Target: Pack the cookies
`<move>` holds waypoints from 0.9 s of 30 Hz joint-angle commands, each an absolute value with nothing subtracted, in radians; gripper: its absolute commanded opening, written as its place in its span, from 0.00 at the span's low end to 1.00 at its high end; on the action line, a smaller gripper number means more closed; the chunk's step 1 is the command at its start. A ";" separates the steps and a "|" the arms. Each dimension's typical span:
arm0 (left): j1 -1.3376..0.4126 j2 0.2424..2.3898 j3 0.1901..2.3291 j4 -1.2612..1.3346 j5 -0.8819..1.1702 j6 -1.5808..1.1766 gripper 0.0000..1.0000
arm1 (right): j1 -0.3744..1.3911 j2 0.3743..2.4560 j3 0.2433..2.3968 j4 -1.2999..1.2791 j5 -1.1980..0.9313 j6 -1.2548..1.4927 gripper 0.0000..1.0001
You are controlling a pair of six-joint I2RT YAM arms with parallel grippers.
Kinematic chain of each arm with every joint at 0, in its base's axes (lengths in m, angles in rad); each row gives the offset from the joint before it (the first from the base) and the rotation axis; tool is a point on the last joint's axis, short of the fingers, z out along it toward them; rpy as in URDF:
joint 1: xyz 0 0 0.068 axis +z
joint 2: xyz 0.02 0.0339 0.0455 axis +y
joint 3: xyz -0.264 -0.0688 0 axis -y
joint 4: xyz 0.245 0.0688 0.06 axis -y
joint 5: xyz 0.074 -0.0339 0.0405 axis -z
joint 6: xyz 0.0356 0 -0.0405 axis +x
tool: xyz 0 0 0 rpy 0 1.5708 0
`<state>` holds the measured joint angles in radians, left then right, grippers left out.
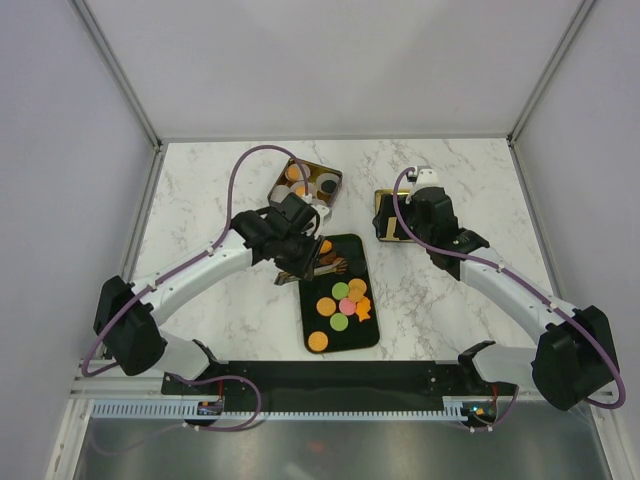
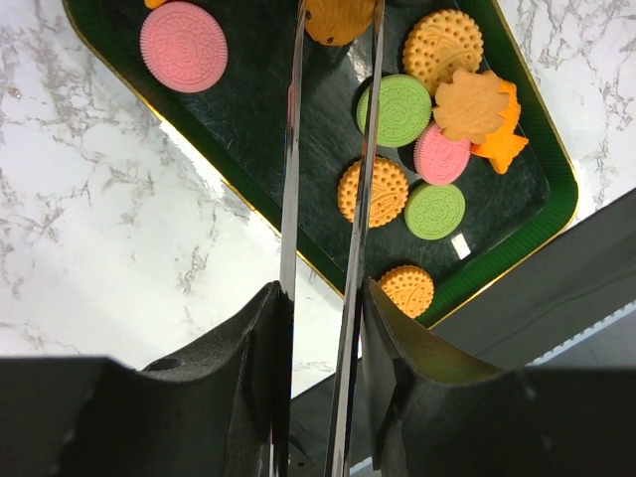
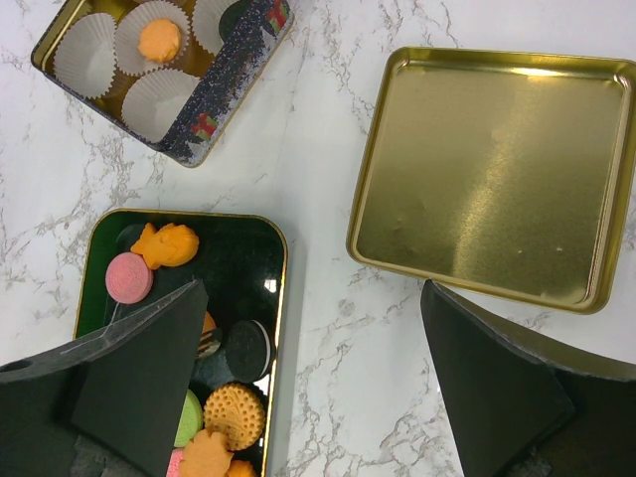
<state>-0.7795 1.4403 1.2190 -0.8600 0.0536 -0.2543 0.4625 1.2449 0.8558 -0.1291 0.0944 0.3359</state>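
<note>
The cookies [image 1: 342, 300] lie on a dark green tray [image 1: 365, 262]; they are round orange, pink and green pieces with a few irregular orange ones. My left gripper [image 1: 298, 262] is shut on long metal tongs [image 2: 290, 179] over the tray's far-left part. An orange cookie [image 2: 338, 18] sits between the tong blades at the top edge; whether it is lifted I cannot tell. My left gripper [image 2: 323, 298] holds the tongs around their middle. My right gripper [image 3: 313, 293] is open and empty above the gold lid. A dark brown cookie [image 3: 243, 350] lies at the tray's edge.
An open tin [image 1: 330, 196] with white paper cups [image 3: 84, 60] stands behind the tray; one cup holds an orange cookie [image 3: 159, 40]. A gold lid [image 3: 497, 169] lies upside down on the marble to the right, partly under my right gripper [image 1: 405, 222]. White walls enclose the table.
</note>
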 commanded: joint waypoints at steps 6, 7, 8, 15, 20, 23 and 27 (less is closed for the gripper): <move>-0.759 1.384 1.270 -0.864 0.008 -0.212 0.42 | 0.466 1.250 0.900 -0.112 0.098 0.325 0.98; -0.758 1.381 1.275 -0.864 0.006 -0.212 0.42 | 0.466 1.250 0.900 -0.113 0.097 0.324 0.98; -0.755 1.376 1.279 -0.864 0.006 -0.212 0.42 | 0.468 1.250 0.900 -0.112 0.095 0.325 0.98; -0.689 1.361 1.344 -0.868 -0.048 -0.204 0.42 | 0.466 1.249 0.900 -0.112 0.095 0.325 0.98; -0.611 1.382 1.425 -0.856 -0.046 -0.201 0.42 | 0.466 1.253 0.900 -0.112 0.094 0.324 0.98; -0.571 1.434 1.509 -0.851 -0.066 -0.196 0.42 | 0.466 1.253 0.900 -0.112 0.092 0.325 0.98; -0.528 1.522 1.581 -0.854 -0.072 -0.187 0.43 | 0.466 1.249 0.899 -0.110 0.091 0.324 0.98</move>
